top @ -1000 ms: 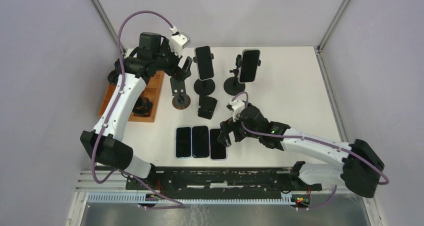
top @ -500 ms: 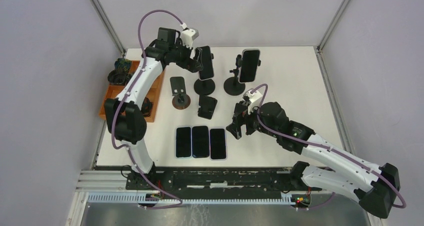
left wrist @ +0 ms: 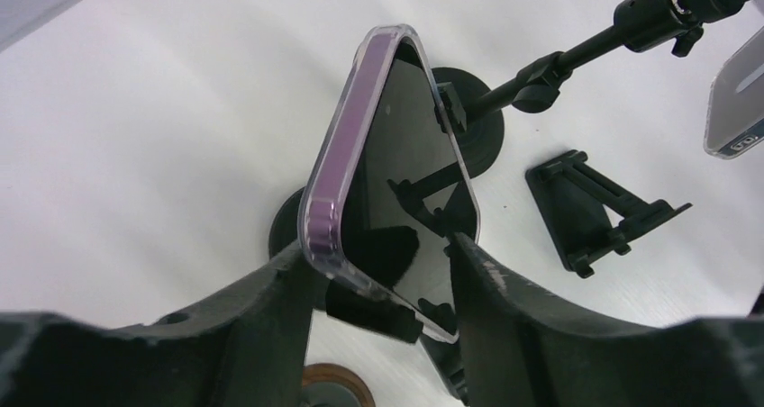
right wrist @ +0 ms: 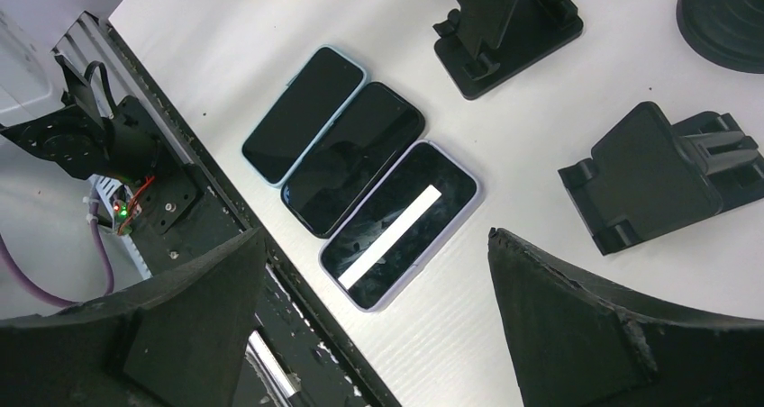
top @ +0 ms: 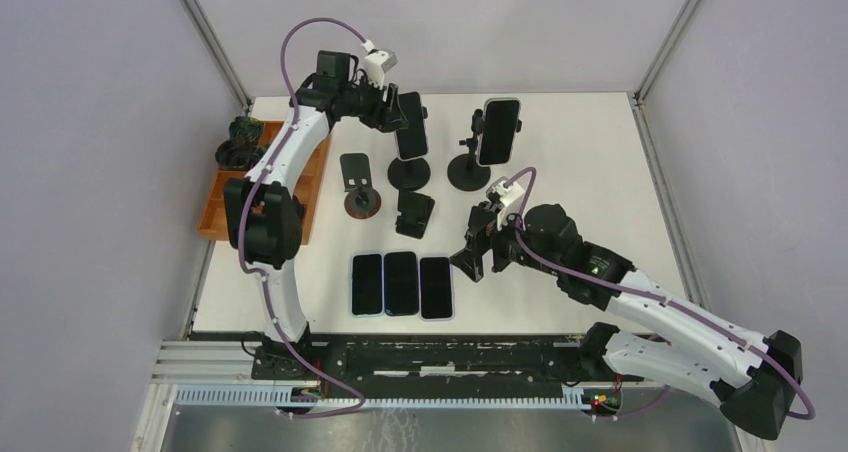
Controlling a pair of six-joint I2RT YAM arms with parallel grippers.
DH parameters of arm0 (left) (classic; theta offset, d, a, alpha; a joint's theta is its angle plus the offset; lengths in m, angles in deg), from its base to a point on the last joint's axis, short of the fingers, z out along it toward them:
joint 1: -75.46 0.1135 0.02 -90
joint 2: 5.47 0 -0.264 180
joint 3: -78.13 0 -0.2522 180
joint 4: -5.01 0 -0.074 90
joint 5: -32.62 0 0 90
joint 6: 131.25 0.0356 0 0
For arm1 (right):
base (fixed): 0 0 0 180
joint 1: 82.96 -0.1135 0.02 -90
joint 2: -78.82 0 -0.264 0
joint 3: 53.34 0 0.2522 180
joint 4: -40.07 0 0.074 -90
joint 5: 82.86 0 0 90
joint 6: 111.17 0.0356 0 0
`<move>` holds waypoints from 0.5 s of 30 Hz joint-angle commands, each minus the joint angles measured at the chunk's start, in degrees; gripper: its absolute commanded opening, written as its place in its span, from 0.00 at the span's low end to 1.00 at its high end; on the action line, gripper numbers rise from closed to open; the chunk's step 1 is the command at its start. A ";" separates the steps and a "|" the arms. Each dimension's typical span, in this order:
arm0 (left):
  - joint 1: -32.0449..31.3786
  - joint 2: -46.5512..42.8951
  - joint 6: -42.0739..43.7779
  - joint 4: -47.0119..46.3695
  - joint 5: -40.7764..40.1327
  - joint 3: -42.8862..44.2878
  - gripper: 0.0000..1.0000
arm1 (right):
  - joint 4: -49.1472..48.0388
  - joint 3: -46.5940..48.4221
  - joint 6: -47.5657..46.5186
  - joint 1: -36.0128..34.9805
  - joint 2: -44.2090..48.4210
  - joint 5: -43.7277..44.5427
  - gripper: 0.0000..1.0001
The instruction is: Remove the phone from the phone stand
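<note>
A dark phone (top: pixel 409 124) in a clear purple case (left wrist: pixel 335 168) stands upright in a black phone stand (top: pixel 409 174) at the back of the table. My left gripper (top: pixel 397 112) reaches in from the left, and its fingers (left wrist: pixel 270 290) are closing around the left edge of the phone, which sits in the stand's clamp. My right gripper (top: pixel 478 257) hovers open and empty above the table, right of a row of three flat phones (right wrist: pixel 401 227).
A second phone (top: pixel 498 130) stands on another stand to the right. Two empty stands (top: pixel 357 177) (top: pixel 414 213) sit in front. Three phones (top: pixel 400 284) lie flat near the front edge. A wooden tray (top: pixel 218 212) sits at the left edge.
My left arm swung right from the empty stand to the phone and its jaws began to narrow around the phone's left edge. My right gripper lifted and drew back to the right of the flat phones.
</note>
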 commanded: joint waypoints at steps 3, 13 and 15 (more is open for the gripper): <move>0.90 3.44 -2.67 -2.12 8.16 3.36 0.53 | -2.66 1.93 1.39 0.15 1.73 -1.08 0.98; 1.35 -0.15 0.60 -0.07 13.82 7.04 0.06 | -3.87 1.58 1.25 0.16 1.99 -2.39 0.98; 1.35 -2.41 0.84 -0.18 14.27 6.87 0.02 | -4.28 1.49 1.11 0.20 1.84 -2.54 0.98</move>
